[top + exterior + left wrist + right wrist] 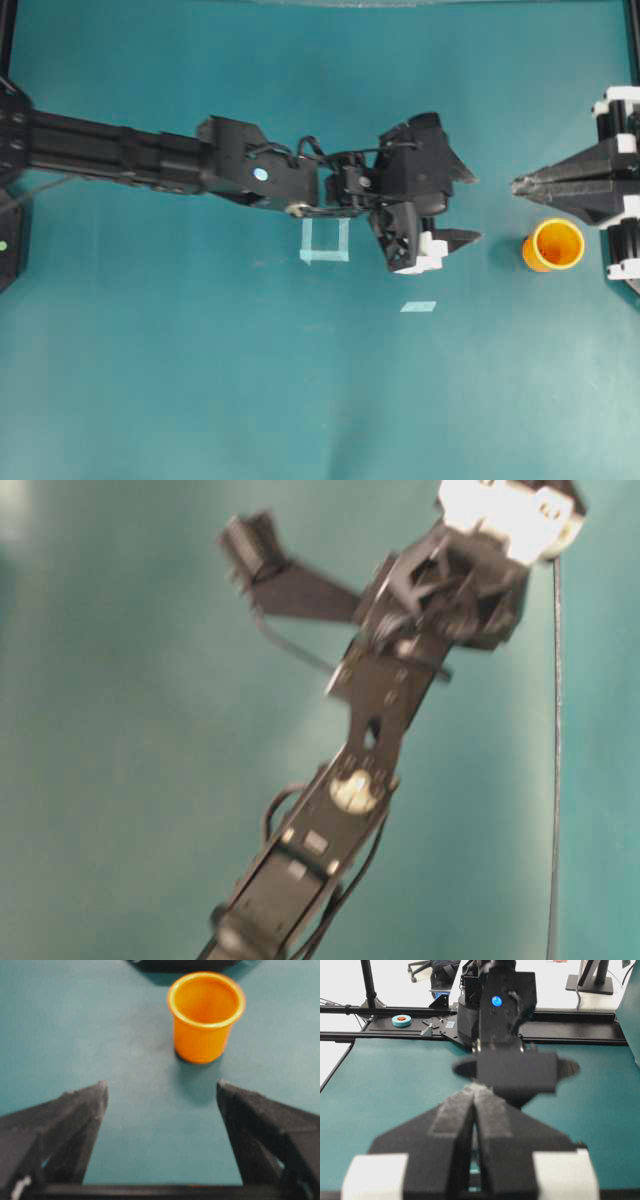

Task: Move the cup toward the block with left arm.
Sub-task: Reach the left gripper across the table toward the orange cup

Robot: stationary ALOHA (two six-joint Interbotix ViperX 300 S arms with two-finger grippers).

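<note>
The orange-yellow cup stands upright on the teal table at the right, just below the tip of the right gripper. In the left wrist view the cup stands ahead of the fingers, a little right of centre. My left gripper is open and empty, a short way left of the cup; in its wrist view bare table lies between the jaws. My right gripper is shut and empty, also seen in its wrist view. Only a sliver of the orange block is visible, at the bottom edge of the left wrist view.
A pale tape square lies under the left forearm and a short tape strip lies below the left gripper. The left arm faces the right wrist camera. A roll of tape sits on the frame beyond the table.
</note>
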